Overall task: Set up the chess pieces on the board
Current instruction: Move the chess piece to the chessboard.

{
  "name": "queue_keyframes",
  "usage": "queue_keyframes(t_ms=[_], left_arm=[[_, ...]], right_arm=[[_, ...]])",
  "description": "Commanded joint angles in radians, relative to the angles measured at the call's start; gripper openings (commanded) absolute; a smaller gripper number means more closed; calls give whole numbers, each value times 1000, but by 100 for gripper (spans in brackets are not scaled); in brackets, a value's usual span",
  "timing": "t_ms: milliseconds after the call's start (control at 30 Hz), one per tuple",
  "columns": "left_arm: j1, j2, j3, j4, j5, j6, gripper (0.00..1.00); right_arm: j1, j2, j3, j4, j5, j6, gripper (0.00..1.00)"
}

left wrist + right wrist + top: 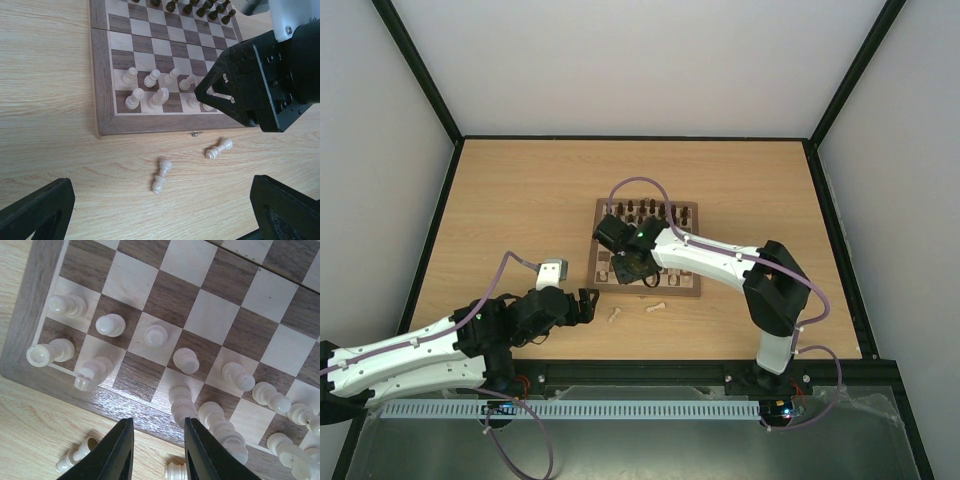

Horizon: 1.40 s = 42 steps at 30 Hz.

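Chess pieces [155, 335] lined along board's [102, 80] near edge, two flat on table [45, 100]. Left claw [160, 215] wide apart, right claw [159, 440] slightly apart, empty.

Your enclosure, item by item:

- Surface [520, 190]: one light wood-grain top with a fine lengthwise grain that you can see in both wrist views.
- Black edging [630, 138]: a thin border on the far, left and right sides of the surface.
- Far wall [640, 60]: plain pale grey-white panel.
- Left wall [370, 180] and right wall [910, 180]: the same plain pale panels.
- Black struts [420, 70]: one in each far corner where the panels meet.
- Black rail [640, 375]: runs along your near edge.
- White slotted strip [620, 410]: lies just near of the rail.
- Clear glossy sheet [880, 440]: near right corner.
- Light: even and soft, with faint shadows.
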Motion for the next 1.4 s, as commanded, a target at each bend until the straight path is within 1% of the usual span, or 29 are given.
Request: queue_keyframes(t_ms=[0, 133, 900, 1000, 1267, 1367], left_arm=[[-1, 0, 29, -31, -18, -6, 99], [-1, 3, 29, -30, -18, -6, 99], [-1, 8, 31, -33, -20, -10, 99], [-1, 10, 30, -33, -20, -10, 99], [-1, 8, 29, -35, -20, -11, 99], [-1, 7, 28, -34, -20, -11, 99]], right_arm=[[-4, 16, -20, -59, 13, -16, 29], [-7, 19, -27, -55, 15, -16, 27], [-23, 62, -28, -32, 16, -34, 26], [-24, 67, -28, -29, 11, -35, 19], [-23, 76, -21, -22, -2, -41, 11], [-23, 77, -16, -16, -7, -44, 11]])
